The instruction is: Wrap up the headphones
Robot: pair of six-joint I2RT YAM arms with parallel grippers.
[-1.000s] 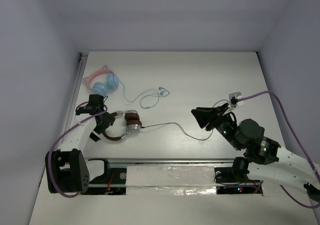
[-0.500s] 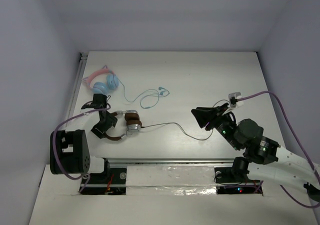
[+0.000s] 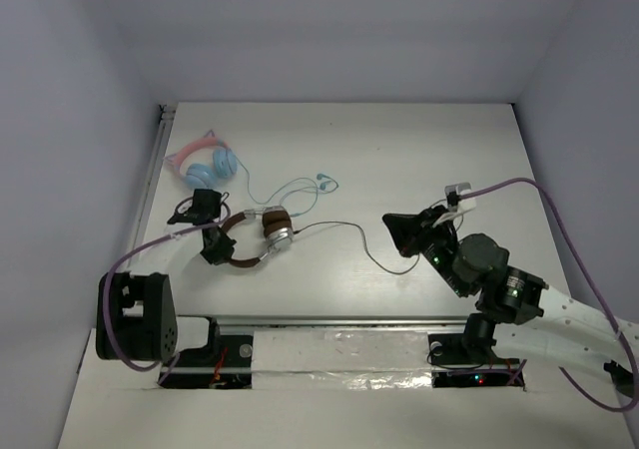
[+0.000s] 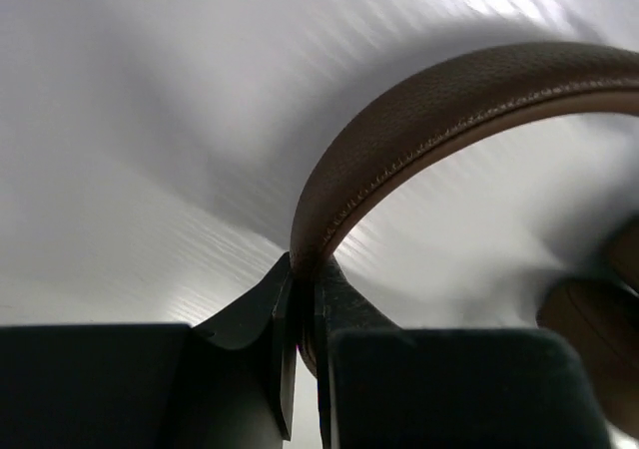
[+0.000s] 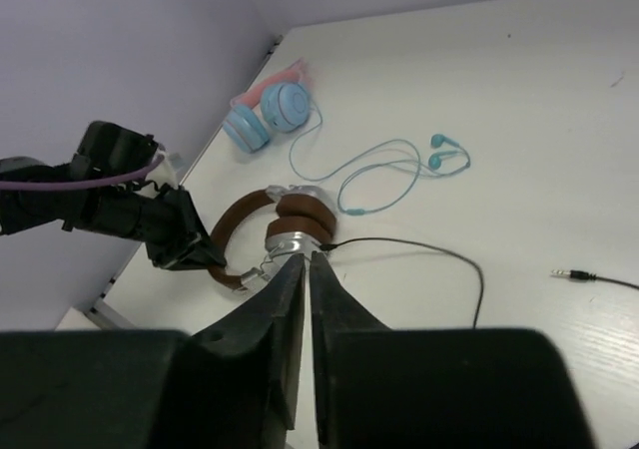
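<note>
The headphones [image 3: 268,231] have a brown headband, brown ear pads and silver cups, and they lie at the table's left side. My left gripper [image 3: 214,246] is shut on the headband [image 4: 439,120], which fills the left wrist view above the left gripper [image 4: 305,269]. The thin black cable [image 3: 344,226] runs right from a cup and loops down near my right gripper [image 3: 391,225]. In the right wrist view the right gripper [image 5: 308,259] is shut with nothing between its fingers. It points at the headphones [image 5: 295,224], and the cable [image 5: 439,252] passes to its right.
Pink-and-blue cat-ear headphones [image 3: 205,165] lie at the back left. Thin teal earbuds [image 3: 305,192] are coiled just behind the brown pair. A loose jack plug [image 5: 569,274] rests on the table to the right. Walls close in the table's left, back and right sides.
My left gripper has shut on the headband and the headphones have shifted back and to the right. My right gripper has shut and moved slightly left.
</note>
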